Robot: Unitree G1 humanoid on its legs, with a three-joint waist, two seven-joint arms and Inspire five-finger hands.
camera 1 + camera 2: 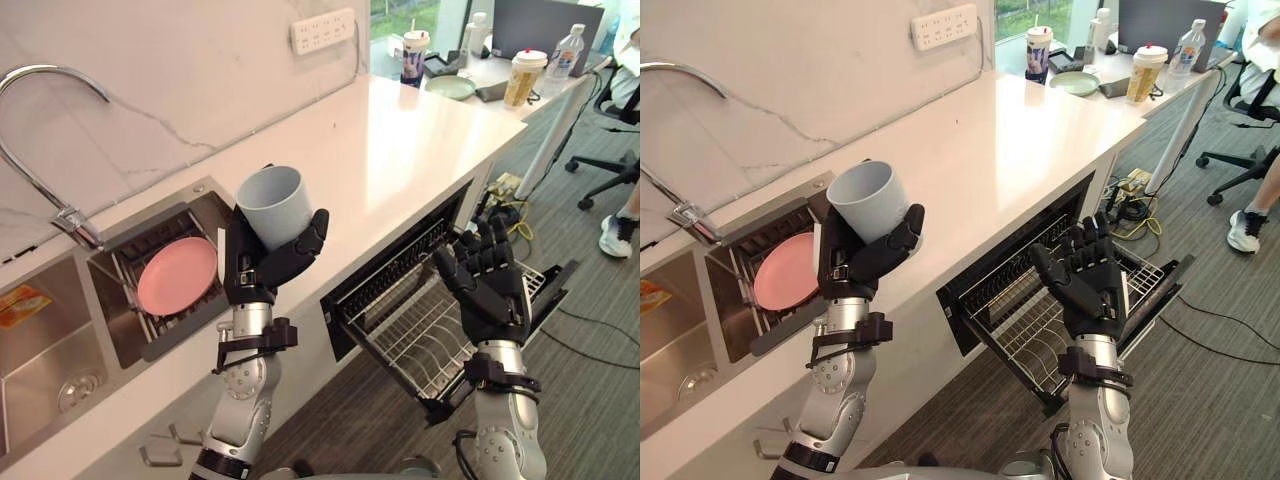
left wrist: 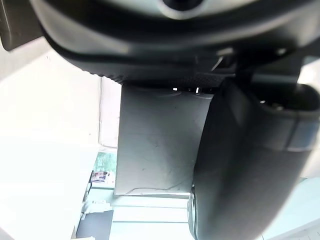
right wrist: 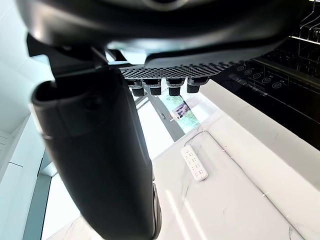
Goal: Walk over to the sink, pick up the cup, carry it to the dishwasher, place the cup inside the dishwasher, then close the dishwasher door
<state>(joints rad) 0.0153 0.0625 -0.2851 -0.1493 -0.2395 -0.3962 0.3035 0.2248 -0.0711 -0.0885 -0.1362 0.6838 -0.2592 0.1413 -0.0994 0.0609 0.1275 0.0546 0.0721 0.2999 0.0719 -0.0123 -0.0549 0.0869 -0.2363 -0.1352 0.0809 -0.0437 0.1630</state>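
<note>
**Between sink (image 1: 40, 372) and dishwasher (image 1: 395, 262): cup carried in the left hand**

Left hand (image 1: 262, 262) has fingers and thumb curled round a pale grey cup (image 1: 275, 203), mouth up, raised over the counter's (image 1: 400, 130) front edge. Right hand (image 1: 490, 285) is empty, fingers loosely spread, above the dishwasher's wire rack (image 1: 410, 340). A pink plate (image 1: 177, 275) lies in a rack in the sink basin. The carrying step seems underway; next the cup must travel right and down into the rack.
</note>
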